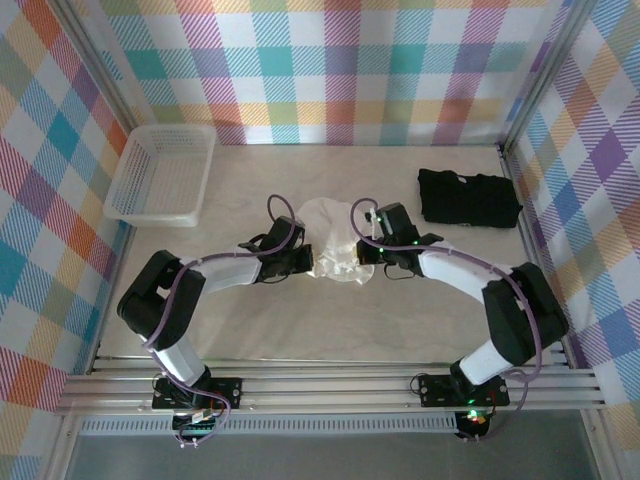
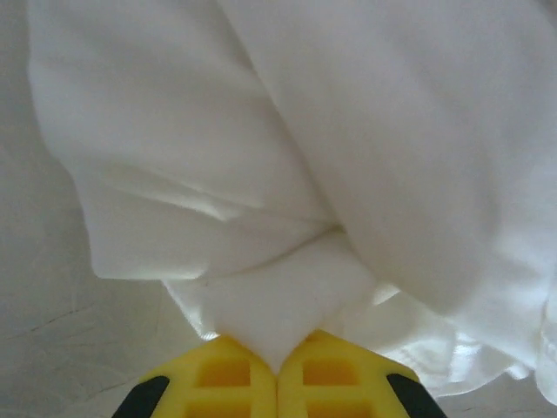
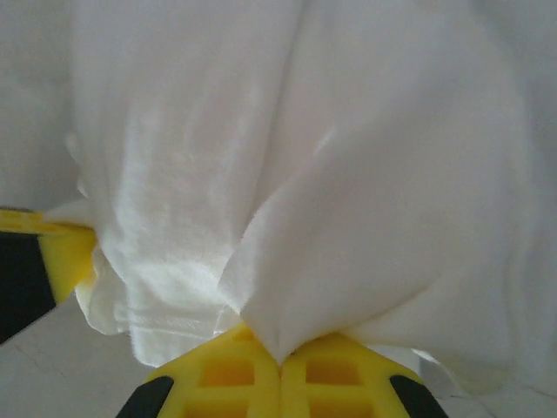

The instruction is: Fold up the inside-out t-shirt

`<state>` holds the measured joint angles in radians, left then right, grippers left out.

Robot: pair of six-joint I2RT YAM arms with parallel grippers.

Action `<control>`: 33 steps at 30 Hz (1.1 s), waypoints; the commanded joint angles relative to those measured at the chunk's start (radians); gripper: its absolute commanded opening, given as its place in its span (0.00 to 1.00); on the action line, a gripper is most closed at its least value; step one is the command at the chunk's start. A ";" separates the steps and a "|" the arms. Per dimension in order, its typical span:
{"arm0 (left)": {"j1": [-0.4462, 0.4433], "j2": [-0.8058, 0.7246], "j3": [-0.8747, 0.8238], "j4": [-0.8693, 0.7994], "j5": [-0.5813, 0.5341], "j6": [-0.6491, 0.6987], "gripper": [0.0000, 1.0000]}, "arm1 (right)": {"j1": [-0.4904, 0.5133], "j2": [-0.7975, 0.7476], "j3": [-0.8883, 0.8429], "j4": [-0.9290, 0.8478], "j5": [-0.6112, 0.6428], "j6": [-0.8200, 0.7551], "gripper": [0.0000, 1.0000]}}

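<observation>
You're at the opening grasp: left fingers (image 2: pixel 226 376) and right fingers (image 3: pixel 231 374) are each clamped on a pinch of the inside-out t-shirt (image 1: pixel 332 232), which is bunched between them on the surface (image 1: pixel 300 325); the next move probably means lifting and drawing apart evenly.

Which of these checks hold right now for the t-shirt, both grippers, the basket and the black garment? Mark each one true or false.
1. The left gripper is shut on a pinch of the white t-shirt. True.
2. The right gripper is open, clear of the cloth. False: it is shut on a fold of the t-shirt as well.
3. The t-shirt lies spread out flat. False: it is bunched in a heap on the table between the two grippers.
4. The black folded garment lies at the far right, apart from the t-shirt. True.
5. The t-shirt sits in the white basket. False: the basket stands at the far left, apart from it.
</observation>
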<state>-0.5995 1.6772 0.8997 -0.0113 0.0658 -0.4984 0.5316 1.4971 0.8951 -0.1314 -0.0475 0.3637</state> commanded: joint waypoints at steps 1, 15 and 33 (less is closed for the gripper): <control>0.015 -0.188 0.035 0.002 -0.101 0.054 0.00 | -0.005 -0.189 0.117 -0.022 0.115 -0.102 0.04; 0.033 -0.760 0.385 -0.193 -0.376 0.287 0.00 | -0.016 -0.516 0.540 -0.109 0.190 -0.339 0.04; 0.033 -0.697 0.324 -0.342 -0.177 0.166 0.00 | -0.073 -0.094 0.702 -0.069 0.190 -0.357 0.08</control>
<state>-0.5774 0.9386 1.2613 -0.3286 -0.1535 -0.2787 0.4961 1.1801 1.5269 -0.2184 0.1616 -0.0082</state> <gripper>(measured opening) 0.051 0.075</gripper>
